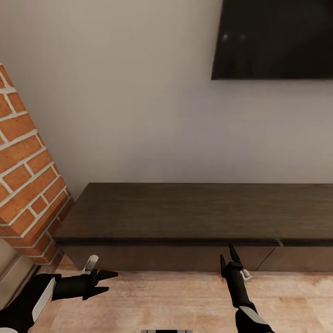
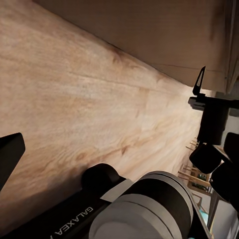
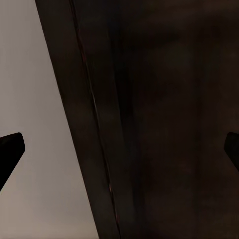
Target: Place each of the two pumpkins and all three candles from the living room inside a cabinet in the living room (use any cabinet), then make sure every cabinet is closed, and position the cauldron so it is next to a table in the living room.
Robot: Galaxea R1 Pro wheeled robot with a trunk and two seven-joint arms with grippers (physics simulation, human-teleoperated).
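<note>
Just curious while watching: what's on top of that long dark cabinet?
Nothing sits on the cabinet top that I can see; a dark screen hangs on the wall above. Its drawers look shut, hiding the inside.

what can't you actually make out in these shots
- Inside of the cabinet: the head view shows its top and shut-looking fronts, so any contents are hidden.
- The cabinet's right end and the dark screen on the wall: cut off by the head view's edge.
- What the right gripper faces: the right wrist view is dark and close, with no detail.
- The clutter beyond the right arm in the left wrist view: too small to name.
</note>
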